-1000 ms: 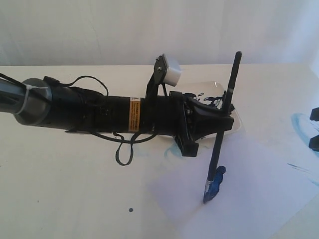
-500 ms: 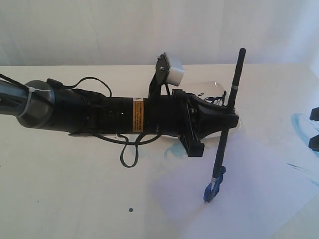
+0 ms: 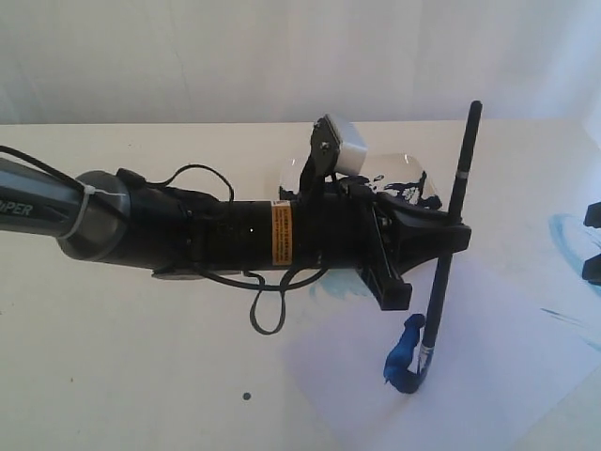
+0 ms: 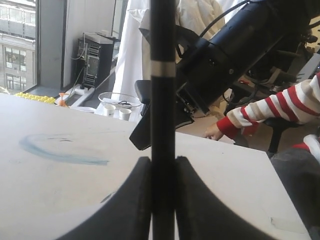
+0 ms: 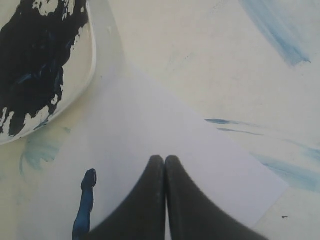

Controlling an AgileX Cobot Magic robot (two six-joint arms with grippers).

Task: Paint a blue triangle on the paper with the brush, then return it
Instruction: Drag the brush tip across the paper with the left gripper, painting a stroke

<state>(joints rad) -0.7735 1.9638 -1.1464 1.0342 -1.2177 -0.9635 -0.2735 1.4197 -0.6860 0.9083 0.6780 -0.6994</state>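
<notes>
Most of the exterior view is a wide cream table [image 3: 113,376], with a large pale lavender-white paper sheet [image 3: 507,376] across its lower right. A long black left arm [image 3: 225,240] crosses the middle and hides much of a square white plate [image 3: 394,164] smeared navy. Its left gripper [image 3: 456,235] is clamped on a thin black-handled paintbrush [image 3: 439,301], nearly upright, its tip lost against a short blue stroke [image 3: 406,343] on the paper. The right gripper [image 5: 165,160], barely showing at that view's right edge, has its fingers pressed together, empty.

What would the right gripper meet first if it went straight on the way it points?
Probably the paper: the shut right gripper aims at bare sheet, clear of the plate and the blue stroke. Its height is unclear.
</notes>
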